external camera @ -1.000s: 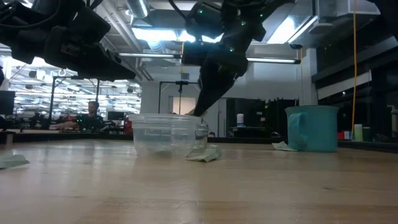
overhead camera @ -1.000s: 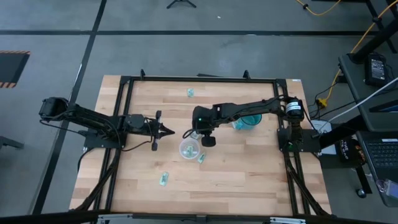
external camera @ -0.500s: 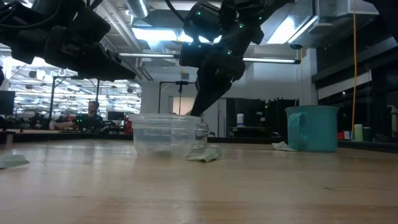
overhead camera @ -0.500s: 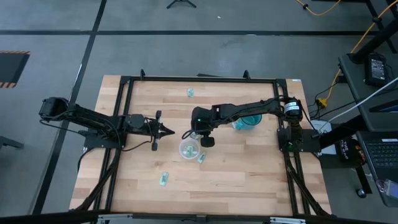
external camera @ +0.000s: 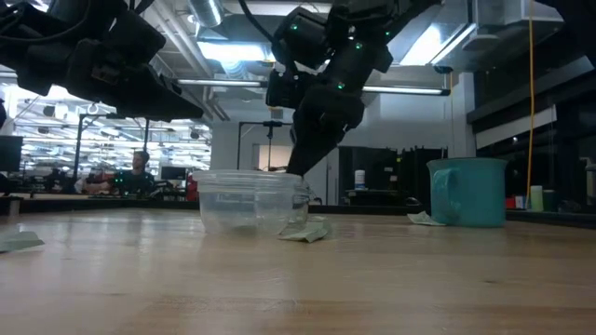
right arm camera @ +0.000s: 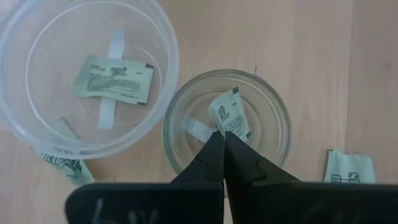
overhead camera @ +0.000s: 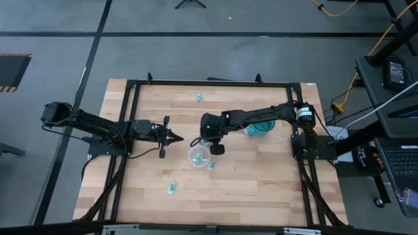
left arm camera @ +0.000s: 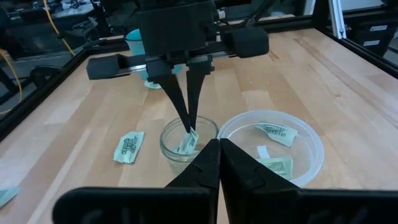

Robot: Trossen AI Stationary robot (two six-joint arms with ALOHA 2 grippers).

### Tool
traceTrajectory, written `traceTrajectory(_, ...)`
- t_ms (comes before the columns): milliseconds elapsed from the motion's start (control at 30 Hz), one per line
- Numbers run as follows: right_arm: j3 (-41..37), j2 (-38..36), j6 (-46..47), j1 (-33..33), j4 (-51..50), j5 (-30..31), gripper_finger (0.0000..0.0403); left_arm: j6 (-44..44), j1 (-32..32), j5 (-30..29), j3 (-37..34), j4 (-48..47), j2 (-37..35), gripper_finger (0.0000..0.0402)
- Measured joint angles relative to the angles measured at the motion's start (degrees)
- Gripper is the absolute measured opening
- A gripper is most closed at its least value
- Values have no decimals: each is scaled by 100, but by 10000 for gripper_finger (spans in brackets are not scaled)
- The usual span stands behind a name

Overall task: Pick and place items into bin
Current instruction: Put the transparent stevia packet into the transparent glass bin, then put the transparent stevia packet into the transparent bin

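Note:
My right gripper [right arm camera: 224, 135] is shut on a small white-and-green packet [right arm camera: 229, 113], fingers pointing down into a small clear round container [right arm camera: 227, 124]. In the high view this gripper [overhead camera: 196, 141] is at mid-table. Beside the small container stands a larger clear bowl [right arm camera: 87, 74] with a packet [right arm camera: 113, 78] flat on its floor. Loose packets lie on the wood [right arm camera: 348, 168] [overhead camera: 172, 188] [overhead camera: 200, 97]. My left gripper [overhead camera: 175, 137], shut and holding nothing, hovers left of the bowl [overhead camera: 198, 156]. My right gripper pinches the packet between its two fingertips at one short end [right arm camera: 224, 129]. The fingers [left arm camera: 186, 99] come from above, slanting down. The packet hangs tilted inside the small container [left arm camera: 188, 140]; whether its lower end touches the floor, I cannot tell.
A teal mug [overhead camera: 261, 127] stands to the right of the containers, with a packet at its foot [external camera: 424, 219]. One packet leans on the bowl's base [external camera: 307, 233]. A black frame [overhead camera: 209, 83] runs around the table. Bare wood lies near the front edge.
My right arm's wrist has sunk a little over the containers, while its fingertips stay at the small container, still shut on the packet.

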Motion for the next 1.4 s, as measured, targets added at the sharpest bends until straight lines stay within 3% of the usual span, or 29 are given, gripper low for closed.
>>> traceTrajectory(367,0,0,7,0,-7,4,34,4,0,0,0,0,0,5)
traceTrajectory(767,0,0,10,0,-4,15,113,3,0,1,0,0,0,5)
traceTrajectory(1133,0,-25,-149,0,-28,13,119,4,0,0,0,0,0,5)
traceTrajectory(1400,4,-463,-165,0,-128,11,119,9,0,0,0,0,0,7)
